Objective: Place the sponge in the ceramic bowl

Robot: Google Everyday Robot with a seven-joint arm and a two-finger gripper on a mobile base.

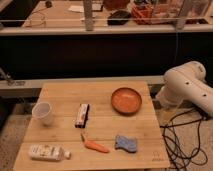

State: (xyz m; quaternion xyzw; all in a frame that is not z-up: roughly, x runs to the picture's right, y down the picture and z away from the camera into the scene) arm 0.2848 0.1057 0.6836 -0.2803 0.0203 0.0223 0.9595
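The blue-grey sponge [125, 143] lies flat on the wooden table [60, 94], near its front right. The orange-brown ceramic bowl [126, 100] stands behind it, at the back right of the table, with nothing in it. My white arm [186, 89] bulges just off the table's right edge, level with the bowl. No part of the gripper shows in this view; only the arm's rounded joints are seen.
An orange carrot [95, 145] lies left of the sponge. A black-and-white packet [81, 114] sits mid-table, a white cup [43, 113] at the left, and a white bottle [46, 152] lies at the front left. Black cables [181, 142] trail on the floor to the right.
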